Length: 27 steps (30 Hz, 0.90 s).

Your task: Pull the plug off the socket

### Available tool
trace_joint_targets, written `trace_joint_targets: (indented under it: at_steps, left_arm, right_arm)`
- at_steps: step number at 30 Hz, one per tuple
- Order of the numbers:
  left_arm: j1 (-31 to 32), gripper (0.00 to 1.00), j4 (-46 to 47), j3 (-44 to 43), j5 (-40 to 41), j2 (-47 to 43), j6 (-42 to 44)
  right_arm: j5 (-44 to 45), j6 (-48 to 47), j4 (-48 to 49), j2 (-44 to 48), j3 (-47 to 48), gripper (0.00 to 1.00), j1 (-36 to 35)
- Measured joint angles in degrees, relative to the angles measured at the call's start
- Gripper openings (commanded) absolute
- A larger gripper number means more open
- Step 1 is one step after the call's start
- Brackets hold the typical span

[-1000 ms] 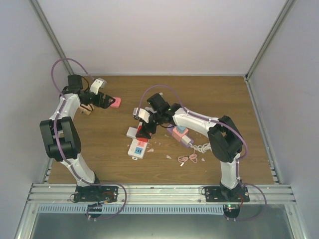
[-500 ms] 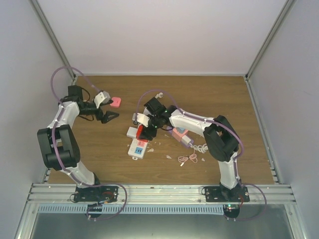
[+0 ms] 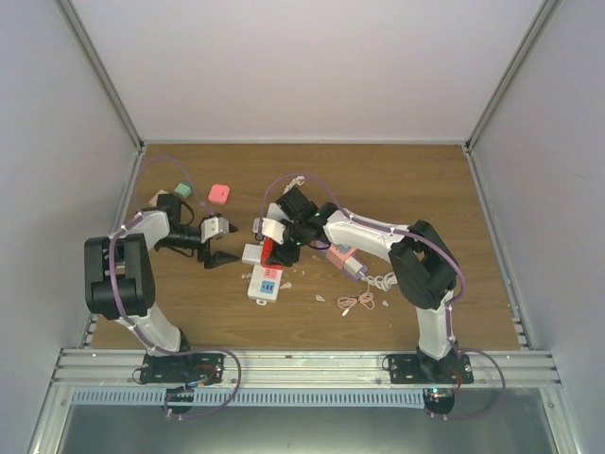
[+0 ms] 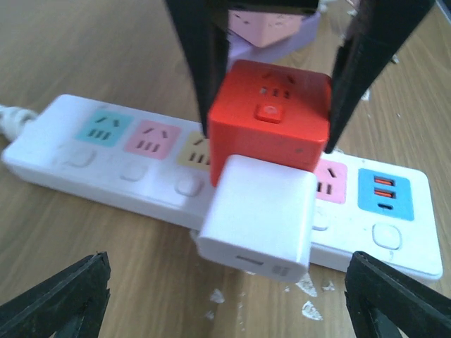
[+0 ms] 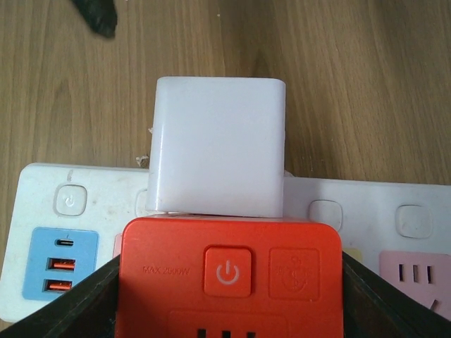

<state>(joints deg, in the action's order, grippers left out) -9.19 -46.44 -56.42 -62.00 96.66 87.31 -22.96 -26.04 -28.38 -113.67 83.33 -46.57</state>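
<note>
A white power strip lies on the wooden table, also in the left wrist view and the right wrist view. A red cube socket adapter sits on it. A white plug block sticks out of the cube's side. My right gripper is shut on the red cube, with fingers on both sides. My left gripper is open and empty, just left of the white plug, not touching it.
A pink block and a green block lie at the back left. A pink and purple adapter, a coiled white cable and a small pink cable lie right of the strip. White flakes dot the table.
My left gripper has swung from the pink block at the back left down to the white plug's left side, open. My right gripper has stayed on the red cube.
</note>
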Motion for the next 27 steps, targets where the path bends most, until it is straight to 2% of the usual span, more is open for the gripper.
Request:
trace_joint_targets:
  at_steps: [9, 11, 16, 20, 23, 27]
  left_arm:
    - [7.85, 0.77, 5.81, 4.63, 6.82, -2.6, 0.79]
    - [9.31, 0.71, 6.99, 5.51, 7.89, -3.13, 0.31]
    - [11.39, 0.47, 9.92, 6.25, 9.73, -3.93, -0.9]
    - [11.28, 0.33, 12.13, 8.26, 10.51, -5.68, 0.04]
    - [10.34, 0.3, 12.22, 8.59, 9.42, -6.4, 1.62]
    - [5.9, 0.28, 8.11, 7.26, 8.83, -5.25, 3.52]
  right_arm:
    - [-0.28, -1.4, 0.5, 1.29, -1.9, 0.3, 0.02]
    - [-0.5, -1.57, 0.46, 1.4, -2.01, 0.28, 0.02]
    - [-1.09, -1.95, 0.07, 1.4, -2.01, 0.2, 0.04]
    - [-1.22, -2.23, -0.17, 1.4, -2.01, 0.12, 0.04]
    - [-1.2, -2.05, -0.44, 1.4, -2.01, 0.08, 0.15]
    - [-0.68, -2.34, -1.88, 1.33, -1.42, 0.06, 0.2]
